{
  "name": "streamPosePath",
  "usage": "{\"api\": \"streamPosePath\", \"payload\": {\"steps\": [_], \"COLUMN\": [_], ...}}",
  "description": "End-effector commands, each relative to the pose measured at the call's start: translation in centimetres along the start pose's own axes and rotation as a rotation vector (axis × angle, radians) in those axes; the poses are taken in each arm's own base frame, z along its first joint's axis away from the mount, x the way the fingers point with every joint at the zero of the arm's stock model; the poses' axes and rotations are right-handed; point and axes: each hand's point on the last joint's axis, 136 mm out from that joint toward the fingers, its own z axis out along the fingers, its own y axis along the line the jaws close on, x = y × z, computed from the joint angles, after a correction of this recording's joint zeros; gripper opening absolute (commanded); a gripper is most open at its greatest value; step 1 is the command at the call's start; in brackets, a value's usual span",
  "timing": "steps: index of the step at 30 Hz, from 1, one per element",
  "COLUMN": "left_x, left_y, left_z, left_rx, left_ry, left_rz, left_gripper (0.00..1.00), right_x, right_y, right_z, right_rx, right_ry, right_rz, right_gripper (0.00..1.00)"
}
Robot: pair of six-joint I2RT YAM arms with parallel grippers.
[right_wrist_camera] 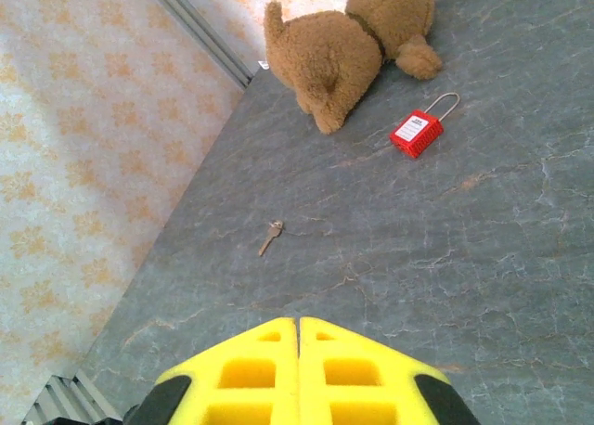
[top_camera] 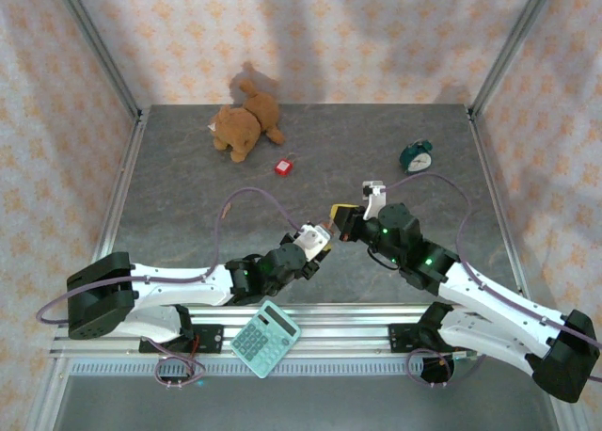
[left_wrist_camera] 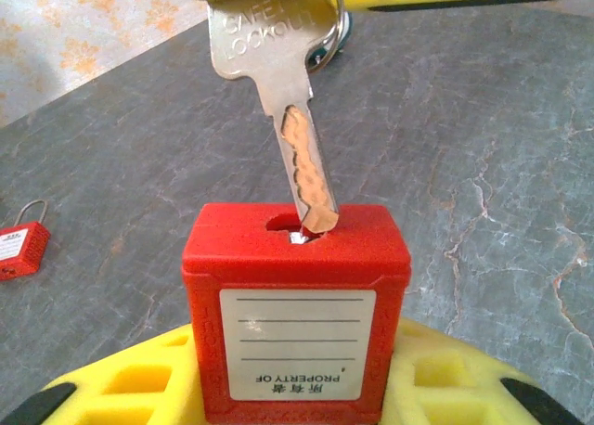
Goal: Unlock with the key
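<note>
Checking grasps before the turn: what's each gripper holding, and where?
Left gripper: red padlock, by its body. Right gripper: key, by its head; blade tip is at the keyhole.

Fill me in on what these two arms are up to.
The left gripper holds a red padlock with its keyhole facing up. The right gripper pinches a key by its head and has the tip at the keyhole, tilted, with the blade outside. The lock is not yet opened. A second red padlock lies untouched on the table near the teddy bear.
</note>
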Motion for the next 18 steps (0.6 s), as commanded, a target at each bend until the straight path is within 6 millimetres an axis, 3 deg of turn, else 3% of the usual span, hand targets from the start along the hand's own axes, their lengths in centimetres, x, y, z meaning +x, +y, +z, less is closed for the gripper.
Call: {"api": "streamPosePath", "payload": {"steps": [1,18], "left_x": [-2.7,-3.7], "left_y": [0.4,0.2], "left_z": [-0.2,-0.2], "left_rx": [-0.033,-0.017], "left_ry": [-0.082,-0.112], "left_rz": [-0.078,-0.163], "left_gripper": [0.35,0.35], "right_x": [0.4,0.8], "right_y": [-0.3,-0.4], "right_z": [0.3,0.4], "right_rx": [0.011,0.027], "right_ry": [-0.008,-0.041], "right_rz": [0.011,-0.014], "right_gripper": [0.00,0.00]}}
